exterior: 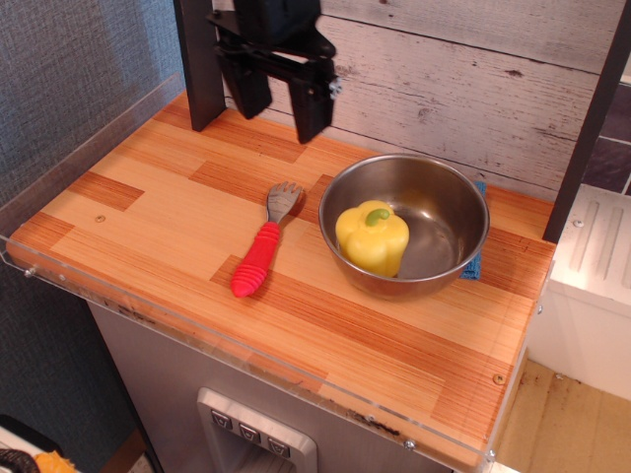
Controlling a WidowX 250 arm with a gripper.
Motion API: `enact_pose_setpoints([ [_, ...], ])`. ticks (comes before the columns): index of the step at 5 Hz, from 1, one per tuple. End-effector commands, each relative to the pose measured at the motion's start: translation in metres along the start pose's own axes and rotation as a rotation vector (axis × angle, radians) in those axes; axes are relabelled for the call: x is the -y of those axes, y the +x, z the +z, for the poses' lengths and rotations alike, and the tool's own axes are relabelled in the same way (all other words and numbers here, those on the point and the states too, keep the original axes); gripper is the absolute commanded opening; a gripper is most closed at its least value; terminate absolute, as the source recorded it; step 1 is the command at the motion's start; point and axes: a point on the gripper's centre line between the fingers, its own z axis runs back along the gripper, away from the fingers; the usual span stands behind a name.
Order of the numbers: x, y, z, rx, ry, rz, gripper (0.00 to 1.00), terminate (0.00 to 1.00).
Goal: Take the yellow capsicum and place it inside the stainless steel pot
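Observation:
The yellow capsicum (373, 238) sits upright inside the stainless steel pot (444, 202), against its left wall, green stem up. The pot stands on the right half of the wooden tabletop. My gripper (280, 106) is open and empty. It hangs in the air well up and to the left of the pot, near the back wall, with its two black fingers (313, 108) spread apart and pointing down.
A fork with a red ribbed handle (258, 256) lies on the wood just left of the pot. A blue cloth (476, 261) peeks out behind the pot's right side. A dark post (200, 59) stands at the back left. Clear acrylic walls (89, 148) edge the table.

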Motion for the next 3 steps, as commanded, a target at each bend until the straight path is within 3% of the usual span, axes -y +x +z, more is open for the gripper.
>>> enact_pose_setpoints([
  [1,-0.0104,-0.0076,0.0151,0.036,0.040,0.023,1.00,0.00],
  [2,-0.0104,-0.0076,0.0151,0.036,0.040,0.023,1.00,0.00],
  [3,-0.0104,-0.0076,0.0151,0.036,0.040,0.023,1.00,1.00],
])
